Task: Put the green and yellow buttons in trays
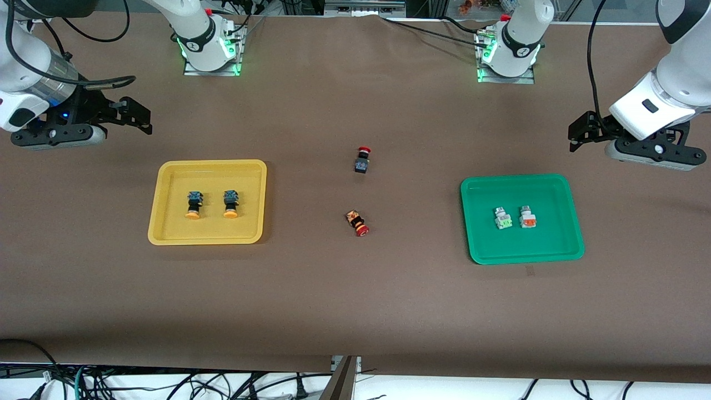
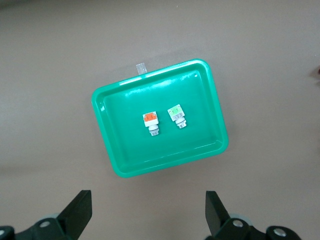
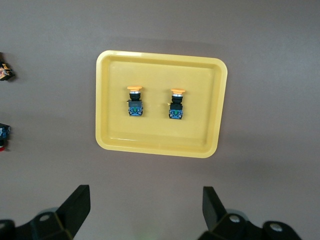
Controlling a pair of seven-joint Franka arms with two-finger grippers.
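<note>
Since both yellow-capped buttons (image 1: 211, 204) lie in the yellow tray (image 1: 166, 191) and both white-grey buttons (image 1: 515, 218) lie in the green tray (image 1: 561, 191), the task looks done. They seem light, stiff, smooth; the squarish body would be the best hold. Left tool (image 1: 583, 133) and right tool (image 1: 136, 118) hang released, empty, above bare tabletop (image 1: 355, 289).
</note>
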